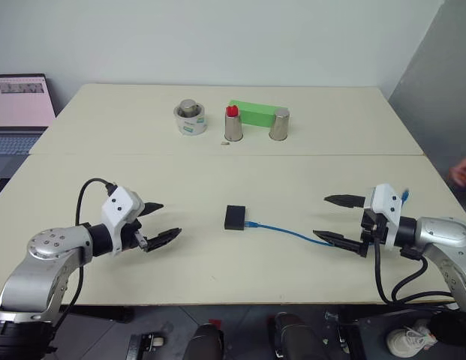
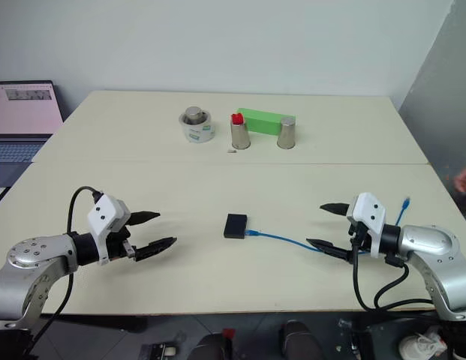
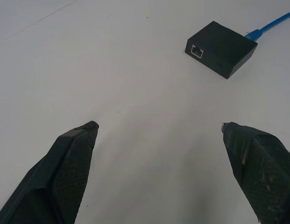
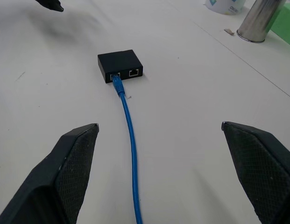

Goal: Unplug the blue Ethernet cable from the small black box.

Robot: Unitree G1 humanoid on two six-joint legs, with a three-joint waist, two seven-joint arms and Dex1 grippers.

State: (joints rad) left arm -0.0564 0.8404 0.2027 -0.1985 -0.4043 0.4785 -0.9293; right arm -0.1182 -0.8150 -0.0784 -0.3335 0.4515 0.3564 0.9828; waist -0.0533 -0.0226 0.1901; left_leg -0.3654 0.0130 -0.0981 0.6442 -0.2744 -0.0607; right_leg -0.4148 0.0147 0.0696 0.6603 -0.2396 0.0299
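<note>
The small black box (image 1: 235, 217) lies flat in the middle of the near table. The blue Ethernet cable (image 1: 289, 232) is plugged into its right side and runs right across the table, passing under my right gripper (image 1: 338, 220); its far plug tip (image 2: 405, 202) shows beyond that wrist. In the right wrist view the plug (image 4: 116, 80) sits in one of the box's two ports (image 4: 120, 66). My right gripper is open, well to the right of the box. To the box's left my left gripper (image 1: 165, 220) hovers open and holds nothing; its wrist view shows the box (image 3: 221, 47) ahead.
At the table's far side stand a white tape roll with a metal weight (image 1: 190, 118), two metal cups (image 1: 233, 127) (image 1: 279, 124) and a green block (image 1: 251, 112). A laptop (image 1: 19, 112) sits at far left. A person's hand (image 1: 463, 172) shows at the right edge.
</note>
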